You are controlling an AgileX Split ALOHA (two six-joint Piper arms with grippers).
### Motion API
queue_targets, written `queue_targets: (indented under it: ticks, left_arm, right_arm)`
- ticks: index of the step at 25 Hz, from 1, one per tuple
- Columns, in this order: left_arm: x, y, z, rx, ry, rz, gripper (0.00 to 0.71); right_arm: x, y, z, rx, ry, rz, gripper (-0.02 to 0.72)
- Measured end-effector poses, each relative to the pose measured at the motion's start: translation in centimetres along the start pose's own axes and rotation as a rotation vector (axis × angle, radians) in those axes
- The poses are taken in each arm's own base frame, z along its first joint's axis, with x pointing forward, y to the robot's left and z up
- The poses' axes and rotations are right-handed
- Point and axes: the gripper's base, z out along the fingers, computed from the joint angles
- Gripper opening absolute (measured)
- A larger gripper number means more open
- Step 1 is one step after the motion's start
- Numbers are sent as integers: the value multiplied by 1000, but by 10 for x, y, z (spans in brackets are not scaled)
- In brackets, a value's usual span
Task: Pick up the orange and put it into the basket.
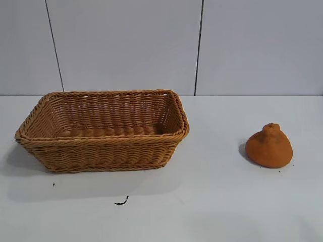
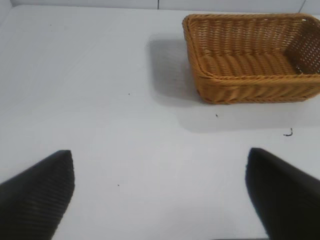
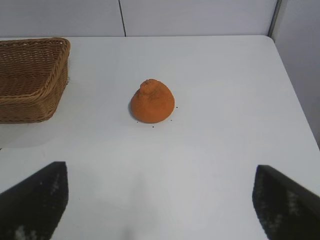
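White bench carries everything, grey panelled wall behind it. Wicker basket is the landmark: large, rectangular, tan-brown, flared sides, braided rim, sits upright on the bench, nothing visible inside it. It throws a soft shadow on the bench along its front and outer side.

Left hand hovers above bare bench, well apart from the basket, which shows far off in the left wrist view. Its two dark fingers are spread wide, nothing between them. Not visible in the exterior view.

Right hand also hovers above the bench, on the near side of the orange as its wrist view shows it. Fingers spread wide, empty, whitish scuffs on the pads. Not visible in the exterior view either.

Orange rests on the bench to the right of the basket in the exterior view, well apart from it, not touching anything. Dull orange, rough matte skin, knobby neck pointing up, much smaller than the basket.

Small dark curled scrap lies on the bench just in front of the basket. A few tiny dark specks sit near the basket's front corner and around the orange.
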Motion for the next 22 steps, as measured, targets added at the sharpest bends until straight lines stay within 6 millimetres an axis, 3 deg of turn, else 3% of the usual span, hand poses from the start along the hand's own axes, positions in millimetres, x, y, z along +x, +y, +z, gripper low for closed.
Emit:
queue_targets:
  ticks: [16, 22]
  left_arm:
    - [0, 0, 0, 0, 0, 0, 666]
    - [0, 0, 0, 0, 1, 0, 666]
  right_arm:
    - [-2, 0, -1, 0, -5, 0, 694]
    - [-36, -1, 16, 9, 132, 36, 694]
